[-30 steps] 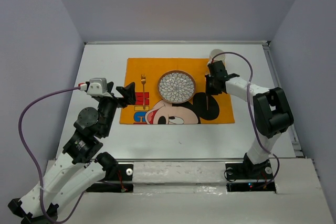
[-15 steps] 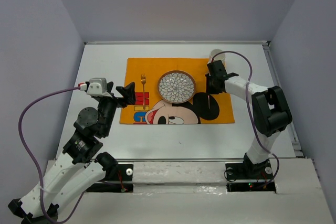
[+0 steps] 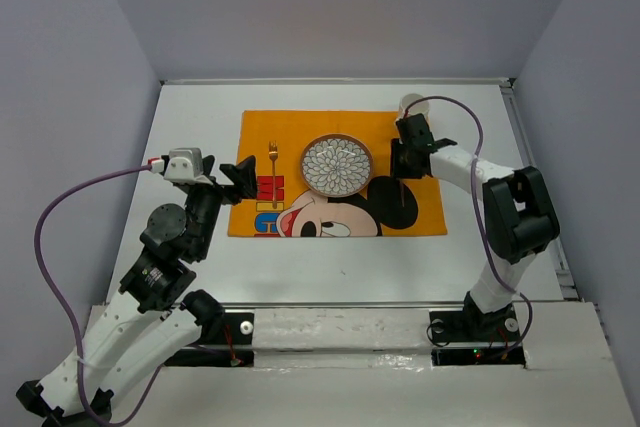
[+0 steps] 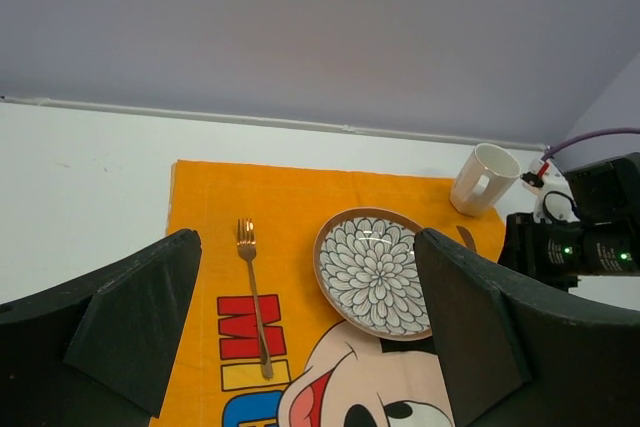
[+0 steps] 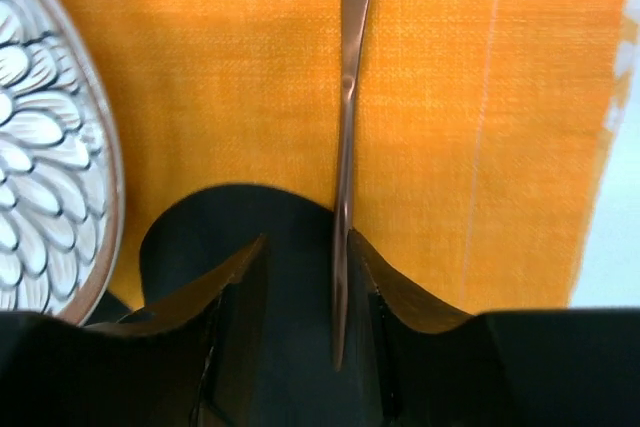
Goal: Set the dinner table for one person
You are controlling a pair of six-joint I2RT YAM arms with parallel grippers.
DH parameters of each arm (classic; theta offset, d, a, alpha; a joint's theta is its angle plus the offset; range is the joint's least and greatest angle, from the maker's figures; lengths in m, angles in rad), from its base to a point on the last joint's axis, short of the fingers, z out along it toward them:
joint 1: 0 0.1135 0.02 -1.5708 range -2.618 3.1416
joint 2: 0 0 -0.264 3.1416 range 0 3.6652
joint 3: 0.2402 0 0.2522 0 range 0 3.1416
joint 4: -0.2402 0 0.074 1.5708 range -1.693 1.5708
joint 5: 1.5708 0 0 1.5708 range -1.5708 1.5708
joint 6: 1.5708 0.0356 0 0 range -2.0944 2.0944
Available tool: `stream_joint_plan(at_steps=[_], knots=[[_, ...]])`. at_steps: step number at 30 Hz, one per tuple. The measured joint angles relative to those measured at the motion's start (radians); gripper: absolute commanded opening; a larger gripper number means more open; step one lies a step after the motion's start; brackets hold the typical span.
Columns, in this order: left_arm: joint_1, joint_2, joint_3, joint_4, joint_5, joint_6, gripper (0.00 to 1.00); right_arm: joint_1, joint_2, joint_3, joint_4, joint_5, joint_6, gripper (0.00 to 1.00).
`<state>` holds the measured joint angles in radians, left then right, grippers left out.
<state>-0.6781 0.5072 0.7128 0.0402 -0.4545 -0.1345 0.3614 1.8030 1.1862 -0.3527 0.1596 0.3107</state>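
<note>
- Right gripper [image 5: 305, 247] has crept slightly toward the far edge over the last second; the wrist sits a little nearer the white mug [image 3: 412, 104], and nothing else on the table but the knife has shifted
- Left arm unchanged; left gripper [image 4: 305, 247] hangs above the middle of the left edge of the orange cartoon-mouse placemat [image 3: 300, 132], fingers spread wide, nothing between them
- Right gripper fingers stand apart, not clamped; the table knife [image 5: 348, 97] runs up from between them, close against the inner face of one finger, with a clear gap to the other
- Knife blade lies over the placemat, just right of the flower-patterned plate [image 3: 337, 165] and roughly parallel to the mat's right edge; I cannot tell whether the handle end rests fully flat
- Gold fork [image 4: 254, 297] lies on the mat left of the plate; the mug stands on the mat's far-right corner
- All of it sits on the dinner table [image 3: 190, 107], mat in the middle of the white top
- Judgement: knife looks released in place, so the setting reads near complete; a straight lift out is needed, since a sideways drift of that finger could drag the knife askew
</note>
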Motion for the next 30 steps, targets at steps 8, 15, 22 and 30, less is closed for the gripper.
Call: stream_joint_plan(at_steps=[8, 15, 22, 30], knots=[[0.006, 0.002, 0.0, 0.0, -0.004, 0.0, 0.99, 0.0, -0.359, -0.041, -0.016, -0.034, 0.003, 0.89], [0.006, 0.033, 0.012, -0.008, 0.01, 0.004, 0.99, 0.0, -0.879, -0.13, 0.076, -0.037, 0.009, 1.0], [0.006, 0.066, 0.133, -0.026, 0.029, 0.003, 0.99, 0.0, -1.197, -0.166, 0.137, -0.004, -0.017, 1.0], [0.006, 0.078, 0.201, 0.03, 0.033, 0.005, 0.99, 0.0, -1.343, -0.181, 0.158, -0.002, -0.037, 1.0]])
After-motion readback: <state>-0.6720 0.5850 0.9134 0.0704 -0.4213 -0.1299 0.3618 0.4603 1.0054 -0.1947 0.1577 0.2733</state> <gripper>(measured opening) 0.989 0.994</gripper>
